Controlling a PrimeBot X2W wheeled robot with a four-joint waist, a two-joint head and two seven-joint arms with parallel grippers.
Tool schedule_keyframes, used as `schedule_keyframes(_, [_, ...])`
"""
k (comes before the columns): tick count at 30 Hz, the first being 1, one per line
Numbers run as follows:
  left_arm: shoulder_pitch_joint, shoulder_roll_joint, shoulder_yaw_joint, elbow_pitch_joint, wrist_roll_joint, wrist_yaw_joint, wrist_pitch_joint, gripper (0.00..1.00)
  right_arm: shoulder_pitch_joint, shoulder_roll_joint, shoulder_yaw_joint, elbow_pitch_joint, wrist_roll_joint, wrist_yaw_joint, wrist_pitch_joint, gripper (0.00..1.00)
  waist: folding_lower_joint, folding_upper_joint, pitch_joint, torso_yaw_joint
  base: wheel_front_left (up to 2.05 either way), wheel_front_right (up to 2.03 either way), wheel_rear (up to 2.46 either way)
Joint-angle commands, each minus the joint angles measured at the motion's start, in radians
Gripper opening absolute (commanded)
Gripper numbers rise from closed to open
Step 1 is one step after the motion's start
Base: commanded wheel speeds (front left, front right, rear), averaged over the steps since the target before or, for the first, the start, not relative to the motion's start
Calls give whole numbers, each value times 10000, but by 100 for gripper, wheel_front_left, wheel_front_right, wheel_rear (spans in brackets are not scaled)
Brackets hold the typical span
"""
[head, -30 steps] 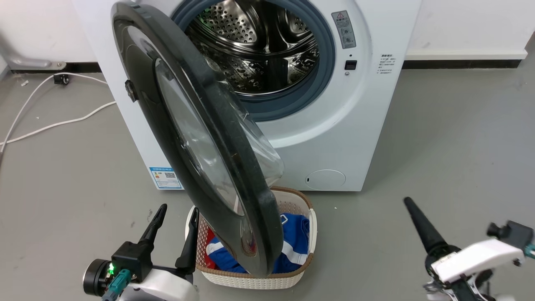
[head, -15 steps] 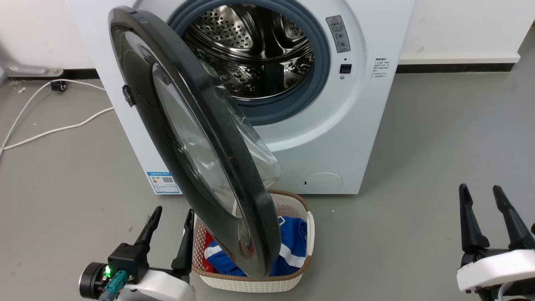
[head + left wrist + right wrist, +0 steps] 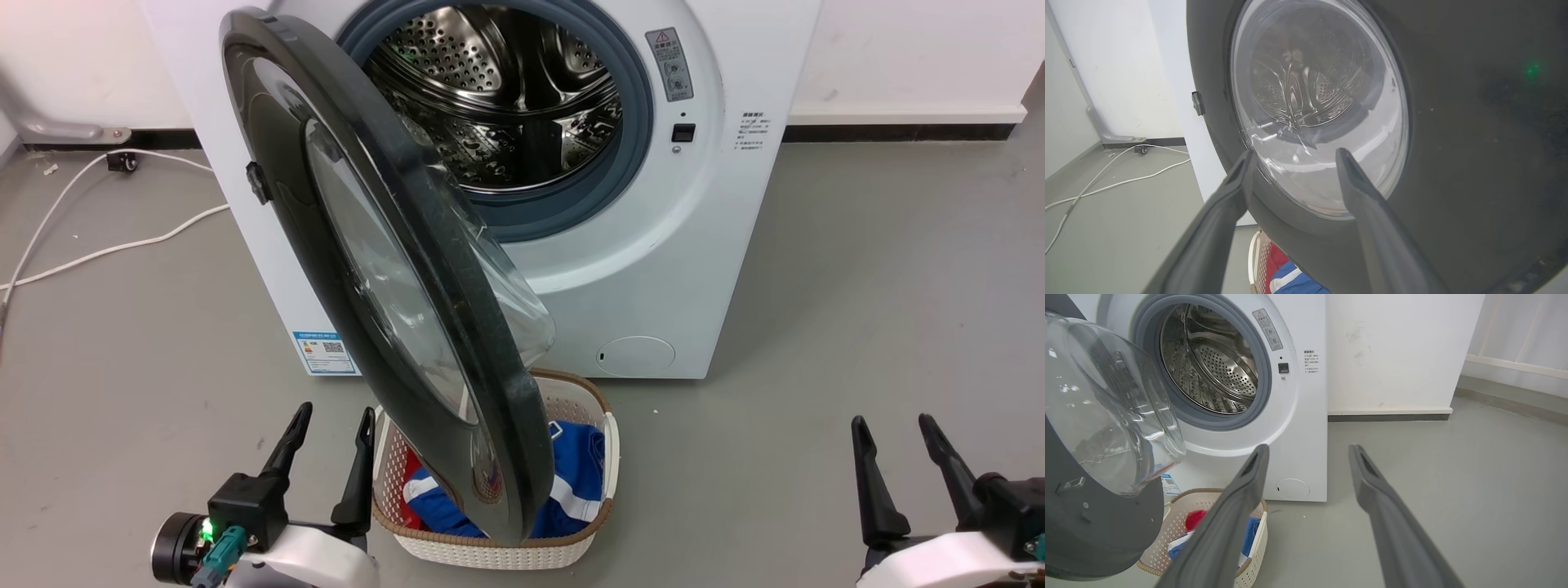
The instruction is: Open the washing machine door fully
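Presently, the door [image 3: 384, 269] is seen swung out from the white machine [image 3: 653, 269], hinged on the left of the head view, with its glass bowl turned toward the steel drum [image 3: 506, 82]. Its lower edge is seen over a basket [image 3: 571, 400] on the floor, in which blue and red clothes [image 3: 580, 457] are heaped. The left pincer [image 3: 335, 408] is held spread and empty, just beside the basket's left rim and near the door's outer face. In the left wrist view its fingers [image 3: 1220, 212] are aimed at the window; whether the door is touched cannot be told. The right pincer [image 3: 891, 420] is likewise spread and empty, well apart from the door, over the grey floor. A white cable [image 3: 122, 243] is laid on the floor left of the machine.
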Motion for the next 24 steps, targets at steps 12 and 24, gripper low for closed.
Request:
schedule_keyframes(12, [-26,120,-19,36,-165,101,35,100,-233,60,161,529,-34,1,-343,100,0,0,18,-46,0,0,0])
schedule_keyframes(24, [-112,213,-52,-63,-325,151,151,0,-277,62,302,444,-20,1,-332,100,0,0,1,-84,0,0,0])
